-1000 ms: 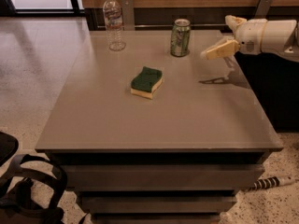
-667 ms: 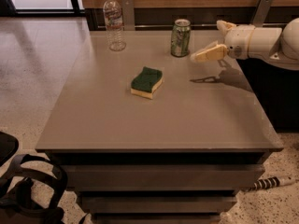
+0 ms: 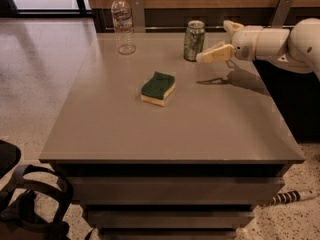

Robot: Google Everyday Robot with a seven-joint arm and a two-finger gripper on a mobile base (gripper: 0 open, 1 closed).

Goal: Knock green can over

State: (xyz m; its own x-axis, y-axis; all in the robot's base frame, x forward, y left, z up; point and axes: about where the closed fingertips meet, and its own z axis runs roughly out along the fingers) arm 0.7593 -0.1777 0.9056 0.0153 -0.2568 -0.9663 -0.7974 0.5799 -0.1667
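The gripper (image 3: 212, 41) has slid left over the far right part of the table (image 3: 200, 129), drawing up to the green can (image 3: 194, 40). Its jaws stand spread, one pointing upward and the other reaching to the can's lower right side; whether it touches is unclear. The can stands upright near the table's far edge. Well to its left stands a clear water bottle (image 3: 123, 24). Nearer, mid-table, lies a green-topped sponge (image 3: 158, 88).
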